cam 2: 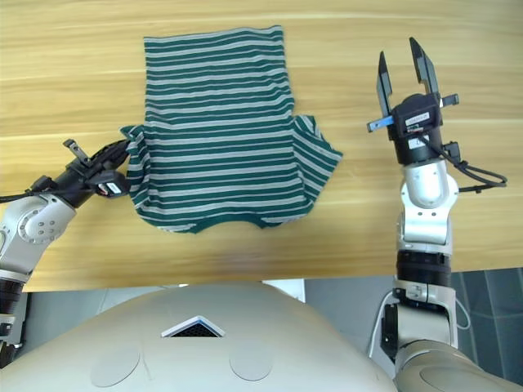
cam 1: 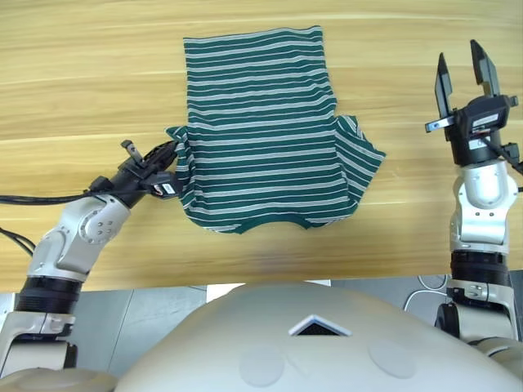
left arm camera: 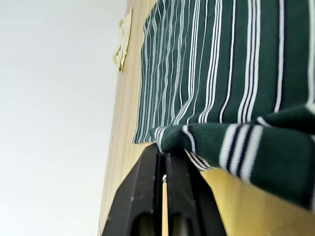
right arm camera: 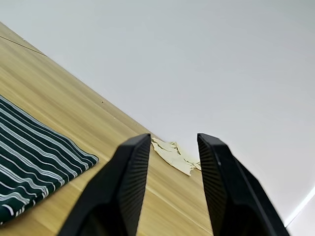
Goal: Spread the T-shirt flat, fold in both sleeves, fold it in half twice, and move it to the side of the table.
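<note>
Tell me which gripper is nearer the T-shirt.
Left. The left gripper is shut on the left sleeve of the T-shirt. The right gripper stands open off its right side, apart from the cloth.

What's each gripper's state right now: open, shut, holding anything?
Left gripper: shut on the T-shirt sleeve.
Right gripper: open, holding nothing, beside the T-shirt.
</note>
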`<action>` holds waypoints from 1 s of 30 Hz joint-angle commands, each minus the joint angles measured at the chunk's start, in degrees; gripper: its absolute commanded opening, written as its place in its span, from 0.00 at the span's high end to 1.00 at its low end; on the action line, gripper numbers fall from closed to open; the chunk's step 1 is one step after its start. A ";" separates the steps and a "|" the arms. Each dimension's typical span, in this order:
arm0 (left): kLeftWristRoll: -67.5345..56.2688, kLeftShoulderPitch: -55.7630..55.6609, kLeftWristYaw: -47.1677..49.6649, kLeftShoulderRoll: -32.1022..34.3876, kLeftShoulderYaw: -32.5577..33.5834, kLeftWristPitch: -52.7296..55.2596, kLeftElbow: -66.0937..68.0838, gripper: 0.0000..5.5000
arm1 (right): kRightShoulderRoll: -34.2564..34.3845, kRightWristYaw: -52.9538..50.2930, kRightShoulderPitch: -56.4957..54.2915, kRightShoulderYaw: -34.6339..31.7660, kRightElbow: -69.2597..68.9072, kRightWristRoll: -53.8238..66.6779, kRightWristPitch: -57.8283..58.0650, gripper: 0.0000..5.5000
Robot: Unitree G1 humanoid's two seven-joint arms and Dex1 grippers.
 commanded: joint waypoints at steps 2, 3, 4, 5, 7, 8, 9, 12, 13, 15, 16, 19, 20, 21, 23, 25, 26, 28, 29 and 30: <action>0.44 -2.06 0.00 -0.49 -0.05 -2.15 -1.49 1.00 | 0.51 0.48 0.13 0.50 0.65 -0.67 0.46 0.68; 0.71 -2.58 -0.42 -0.79 -0.94 -2.68 -1.28 1.00 | 0.58 0.49 0.12 0.59 0.72 -0.72 0.40 0.68; 0.81 -3.08 -0.85 -1.11 -1.74 -3.15 -1.06 1.00 | 0.65 0.50 0.10 0.67 0.79 -0.77 0.37 0.68; 0.70 -3.88 -1.27 -1.70 -2.55 -3.66 -0.92 1.00 | 0.76 0.46 0.11 0.73 0.83 -0.82 0.35 0.68; 0.74 -5.95 -1.90 -2.63 -3.89 -4.41 0.14 1.00 | 0.97 0.36 0.15 0.91 0.93 -0.96 0.28 0.68; 1.15 -6.92 -2.03 -2.77 -4.39 -4.64 0.97 1.00 | 1.07 0.29 0.17 1.04 0.99 -1.05 0.22 0.68; 1.52 -7.73 -2.07 -2.89 -4.64 -4.84 1.87 1.00 | 1.14 0.23 0.20 1.15 1.04 -1.14 0.14 0.68; 0.86 -8.78 -3.37 -3.53 -6.60 -6.22 3.82 1.00 | 1.26 0.19 0.39 1.23 0.87 -1.05 0.06 0.68; 0.50 -9.16 -3.69 -4.07 -7.36 -6.64 4.59 1.00 | 1.37 0.18 0.47 1.26 0.80 -1.08 0.05 0.68; -0.34 -10.57 -3.52 -5.64 -8.03 -6.95 6.32 1.00 | 1.64 0.22 0.50 1.37 0.97 -1.20 -0.03 0.68; -0.59 -11.32 -3.28 -6.16 -8.00 -6.94 7.14 0.96 | 1.78 0.24 0.58 1.46 0.93 -1.27 -0.03 0.68; -1.46 -12.34 -4.04 -6.51 -8.38 -7.95 9.77 0.87 | 2.06 0.35 0.66 1.68 0.84 -1.34 -0.04 0.68; -1.91 -12.37 -4.42 -6.71 -8.80 -8.56 10.52 0.85 | 2.17 0.34 0.73 1.75 0.89 -1.41 -0.10 0.68; -2.33 -12.32 -4.67 -6.86 -9.06 -9.07 10.90 0.83 | 2.26 0.32 0.83 1.82 0.86 -1.48 -0.11 0.68; -3.49 -12.68 -5.00 -7.78 -9.50 -9.78 11.05 0.75 | 2.39 0.27 0.98 1.90 0.85 -1.60 -0.09 0.68; -4.15 -13.38 -5.24 -8.61 -9.94 -10.12 11.59 0.70 | 2.49 0.24 1.11 1.98 0.64 -1.69 0.03 0.68; -4.10 -13.67 -5.31 -8.86 -10.28 -10.47 12.38 0.68 | 2.56 0.28 1.14 2.11 0.44 -1.74 0.12 0.68; -4.58 -13.78 -5.76 -9.44 -10.86 -11.20 13.65 0.60 | 2.53 0.36 1.15 2.22 0.36 -1.85 0.13 0.68; -5.27 -13.54 -6.13 -9.80 -11.12 -11.77 13.87 0.57 | 2.26 0.27 1.29 2.08 0.30 -2.18 0.09 0.68; -6.48 -13.46 -5.61 -10.28 -10.56 -12.56 13.49 0.53 | 0.94 0.03 1.62 1.75 0.25 -4.21 -0.14 0.68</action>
